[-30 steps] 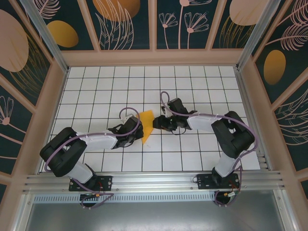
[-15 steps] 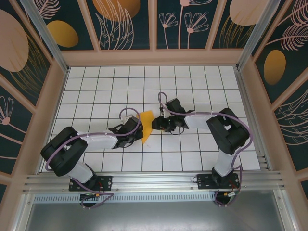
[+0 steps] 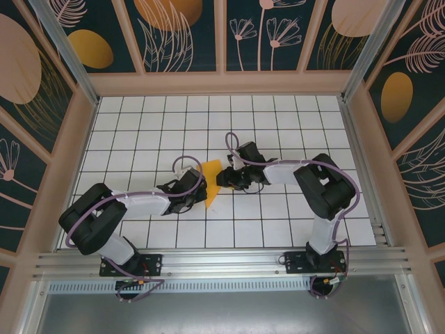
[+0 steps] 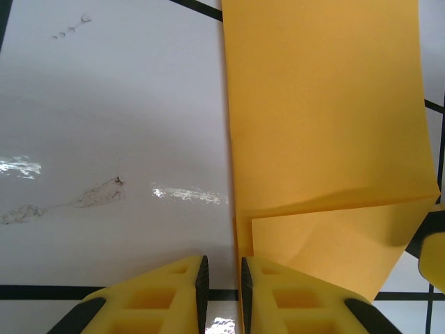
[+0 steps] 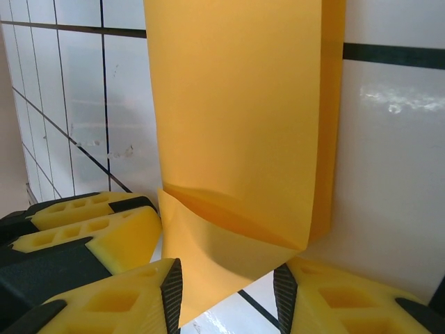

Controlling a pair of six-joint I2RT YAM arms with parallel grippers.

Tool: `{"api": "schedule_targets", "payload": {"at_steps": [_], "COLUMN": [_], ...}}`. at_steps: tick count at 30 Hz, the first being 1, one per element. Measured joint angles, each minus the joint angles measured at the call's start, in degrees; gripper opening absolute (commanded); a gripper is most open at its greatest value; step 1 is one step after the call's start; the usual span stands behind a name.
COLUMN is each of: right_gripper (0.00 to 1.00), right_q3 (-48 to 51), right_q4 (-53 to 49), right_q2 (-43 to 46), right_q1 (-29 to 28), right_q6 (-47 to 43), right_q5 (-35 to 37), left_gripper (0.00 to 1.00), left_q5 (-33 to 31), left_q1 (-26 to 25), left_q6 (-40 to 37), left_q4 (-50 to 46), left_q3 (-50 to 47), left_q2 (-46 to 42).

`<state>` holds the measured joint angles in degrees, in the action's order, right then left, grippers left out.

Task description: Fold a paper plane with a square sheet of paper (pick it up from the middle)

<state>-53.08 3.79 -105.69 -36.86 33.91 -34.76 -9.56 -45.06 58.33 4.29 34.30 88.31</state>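
The square sheet of paper [image 3: 212,182], orange-yellow and partly folded, lies on the white grid table between my two grippers. My left gripper [image 3: 192,188] sits low at its left edge. In the left wrist view the paper [image 4: 327,118] shows a folded flap, and the left gripper [image 4: 222,296] has its jaws a narrow gap apart with bare table between them; its right finger rests over the paper's edge. My right gripper [image 3: 224,179] meets the sheet from the right. In the right wrist view its jaws [image 5: 228,296] stand open astride the folded corner of the paper [image 5: 236,125].
The left gripper's yellow fingers [image 5: 90,226] show close beside the right gripper's. A right finger tip [image 4: 432,254] peeks in at the left wrist view's edge. Patterned wall panels [image 3: 222,35] ring the table; an aluminium rail [image 3: 222,264] runs along the near edge.
The right gripper has slid a little left onto the paper's corner and its jaws have narrowed slightly. The left gripper and the paper have stayed put.
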Motion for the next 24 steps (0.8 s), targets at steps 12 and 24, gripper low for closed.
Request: {"api": "schedule_targets", "payload": {"at_steps": [12,24], "right_gripper": [0.29,0.14], "right_q3": [0.0,0.0], "right_q4": [2.2,5.0], "right_q2": [-1.1,-3.1], "right_q1": [-0.2,-0.5], "right_q6": [0.6,0.6], "right_q5": [-2.5,-3.9], "left_gripper": [0.23,0.24], "left_q5": [-0.1,-0.5], "left_q1": [0.0,0.0], "left_q6": [0.0,0.0], "left_q4": [0.0,-0.5], "left_q3": [0.0,0.0], "left_q2": [0.0,-0.2]}}
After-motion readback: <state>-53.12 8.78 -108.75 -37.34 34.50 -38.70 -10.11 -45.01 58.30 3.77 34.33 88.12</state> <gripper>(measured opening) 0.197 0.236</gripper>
